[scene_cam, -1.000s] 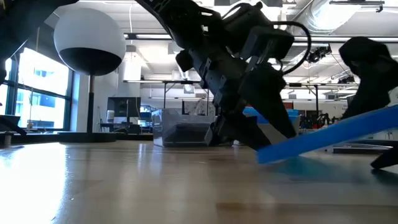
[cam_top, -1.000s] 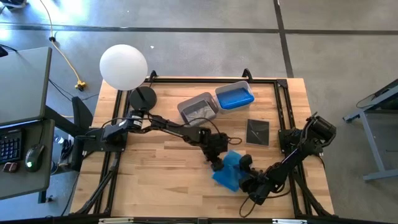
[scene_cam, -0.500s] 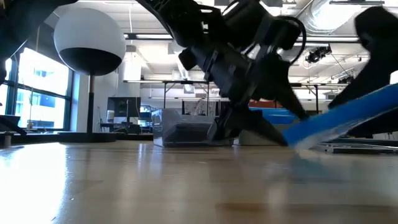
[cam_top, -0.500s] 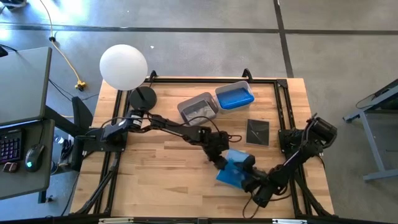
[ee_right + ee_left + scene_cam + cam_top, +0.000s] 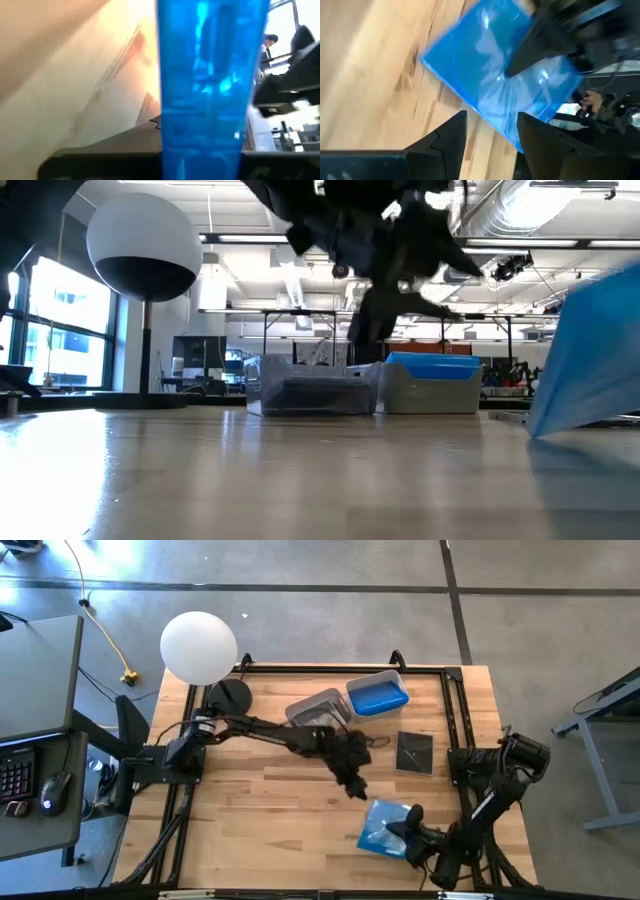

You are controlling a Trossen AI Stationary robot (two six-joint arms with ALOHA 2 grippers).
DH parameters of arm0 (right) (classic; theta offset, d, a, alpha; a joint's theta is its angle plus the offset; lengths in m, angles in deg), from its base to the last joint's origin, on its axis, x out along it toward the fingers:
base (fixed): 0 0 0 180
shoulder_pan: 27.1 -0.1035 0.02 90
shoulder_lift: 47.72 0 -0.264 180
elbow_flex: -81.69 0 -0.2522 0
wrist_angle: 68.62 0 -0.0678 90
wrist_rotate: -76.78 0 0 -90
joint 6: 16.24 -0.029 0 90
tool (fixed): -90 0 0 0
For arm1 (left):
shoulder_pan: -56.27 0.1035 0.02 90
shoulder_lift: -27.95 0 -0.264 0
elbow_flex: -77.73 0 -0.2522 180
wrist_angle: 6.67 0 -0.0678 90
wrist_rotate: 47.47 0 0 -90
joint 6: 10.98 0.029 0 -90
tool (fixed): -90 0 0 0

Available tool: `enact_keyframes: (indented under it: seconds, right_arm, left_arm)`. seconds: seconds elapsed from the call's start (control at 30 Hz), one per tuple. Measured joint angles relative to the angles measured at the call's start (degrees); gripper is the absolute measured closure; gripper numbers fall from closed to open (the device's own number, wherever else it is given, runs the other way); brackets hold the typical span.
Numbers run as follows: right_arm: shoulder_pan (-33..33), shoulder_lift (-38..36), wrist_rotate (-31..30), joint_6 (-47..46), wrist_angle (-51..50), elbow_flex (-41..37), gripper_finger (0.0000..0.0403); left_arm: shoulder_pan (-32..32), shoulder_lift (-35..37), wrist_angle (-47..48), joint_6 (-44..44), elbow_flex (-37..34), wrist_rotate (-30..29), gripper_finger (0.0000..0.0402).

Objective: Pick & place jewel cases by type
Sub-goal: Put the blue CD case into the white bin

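A blue jewel case (image 5: pixel 383 825) is near the table's front right, tilted, with my right gripper (image 5: pixel 408 828) shut on it; it is seen on edge in the right wrist view (image 5: pixel 202 75). In the low view the blue jewel case (image 5: pixel 590 350) slopes steeply at the right. My left gripper (image 5: pixel 352 783) hangs open above the table just beyond the case, touching nothing; its two fingers (image 5: pixel 451 135) frame the case from a distance. A dark jewel case (image 5: pixel 414 752) lies flat at the right. My right gripper pinches the blue jewel case between its two fingers at the edge nearest the table's right side (image 5: pixel 400 828). One finger (image 5: pixel 535 47) lies on the case's upper face. The fingers come from the near right, slanting slightly down. The case sits tilted, its lower corner (image 5: pixel 536 430) close to the table.
At the back stand a grey tub (image 5: pixel 318 710) and a tub with blue contents (image 5: pixel 377 693). A white ball lamp (image 5: pixel 198 648) on a dark base (image 5: pixel 229 695) stands at the far left. Bare wood (image 5: pixel 250 830) lies at the near left.
My right gripper has shut on the blue jewel case and swung it toward the table's near right, tipping it steeper. My left gripper has risen and drawn back toward the far edge, away from the case.
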Motion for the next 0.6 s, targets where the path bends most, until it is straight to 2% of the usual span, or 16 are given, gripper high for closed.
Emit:
enact_keyframes:
  seconds: [0.17, 0.3, 0.47, 0.6]
  right_arm:
    - [-1.0, -1.1, -9.1, -5.0, 1.0, 0.1, 0.0366]
    - [1.7, -5.6, -10.5, -4.0, -3.5, 0.1, 0.0378]
    - [10.7, -15.0, -10.8, 3.4, -11.1, 0.1, 0.0394]
    - [21.9, -24.6, -6.1, 12.5, -14.8, 0.1, 0.0378]
  left_arm:
    - [1.6, 7.0, 1.3, 3.6, 0.1, 0.0, 0.0229]
    - [2.4, 14.1, 2.5, 6.7, 0.2, -0.1, 0.0229]
    - [2.3, 22.6, 2.3, 10.8, 0.2, -2.5, 0.0229]
    - [1.9, 27.6, 2.3, 14.7, 0.2, -2.8, 0.0229]
